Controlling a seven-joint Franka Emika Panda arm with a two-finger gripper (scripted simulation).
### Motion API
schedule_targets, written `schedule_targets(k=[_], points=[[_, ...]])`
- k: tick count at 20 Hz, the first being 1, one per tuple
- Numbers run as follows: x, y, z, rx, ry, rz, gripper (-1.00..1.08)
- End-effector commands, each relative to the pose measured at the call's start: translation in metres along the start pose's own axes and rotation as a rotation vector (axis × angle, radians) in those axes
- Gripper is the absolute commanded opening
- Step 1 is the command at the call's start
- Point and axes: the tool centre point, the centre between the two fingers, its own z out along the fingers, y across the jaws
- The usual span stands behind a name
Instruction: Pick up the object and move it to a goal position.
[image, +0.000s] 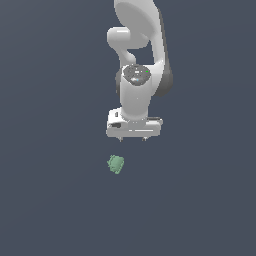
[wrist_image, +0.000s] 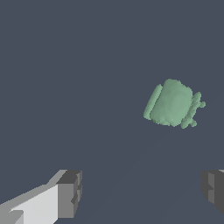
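Hovering hand (image: 133, 138) | fingers (wrist_image: 70, 192) wide apart, empty | object (image: 116, 164) untouched

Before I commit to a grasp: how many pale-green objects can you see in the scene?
1. The pale-green object lies alone on the dark surface, below the gripper and slightly toward the exterior view's left. The wrist view shows the same one, outside the open jaws.
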Motion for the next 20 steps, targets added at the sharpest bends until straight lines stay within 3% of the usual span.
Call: schedule_targets(k=[1,10,20], points=[[0.000,0.000,0.000,0.000,0.000,0.000,1.00],[0.011,-0.001,-0.023,-0.011,0.036,-0.028,1.00],[0.020,0.011,-0.010,-0.006,0.028,0.051,1.00]])
